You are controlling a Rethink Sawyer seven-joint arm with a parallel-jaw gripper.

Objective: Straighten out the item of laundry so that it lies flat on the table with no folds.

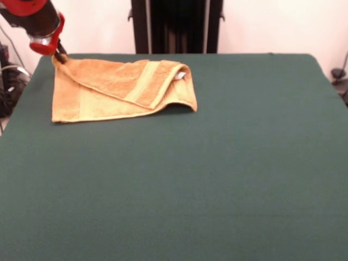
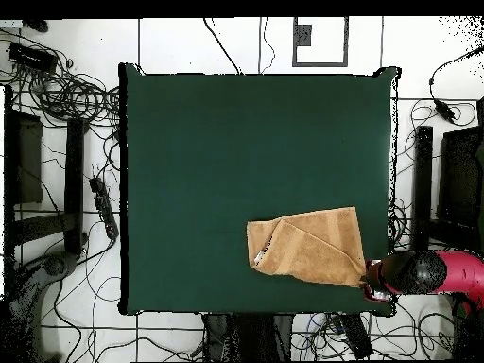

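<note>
Even, bright light falls on the bench (image 1: 217, 163) without glare. A soft, dark shadow sits under the towel's (image 1: 119, 89) raised fold, right of frame centre. Edges look slightly soft.

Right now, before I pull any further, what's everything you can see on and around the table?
towel: one, orange-tan, folded over itself, near the table's robot-side edge.
care tag: one, white, on the towel's folded end away from the claw.
table: one, dark green cloth.
cables: many, black, on the white floor around the table.
pedestal: one, black, behind the table's far edge.
claw: one, red and black, at the towel's corner; grip state unclear.
</note>
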